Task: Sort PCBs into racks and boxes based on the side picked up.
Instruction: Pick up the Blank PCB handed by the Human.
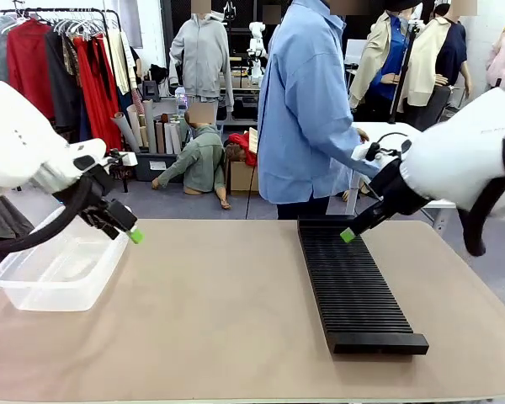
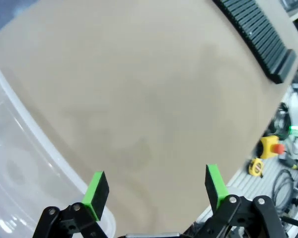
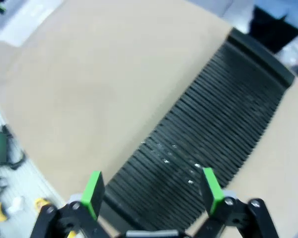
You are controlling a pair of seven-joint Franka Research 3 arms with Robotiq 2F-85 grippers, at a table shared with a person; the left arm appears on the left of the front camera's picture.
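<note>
Tan table [image 1: 219, 328]: one rack [image 1: 353, 286], one clear box [image 1: 50, 295]; left end effector [image 2: 154, 188] and right end effector [image 3: 152, 191] spread wide, empty.

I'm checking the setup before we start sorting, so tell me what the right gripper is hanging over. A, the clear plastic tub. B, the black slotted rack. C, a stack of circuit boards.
B: the right gripper hangs open and empty above the black slotted rack, whose ribs run just below it in the right wrist view. The clear tub sits at the other side of the table.
</note>
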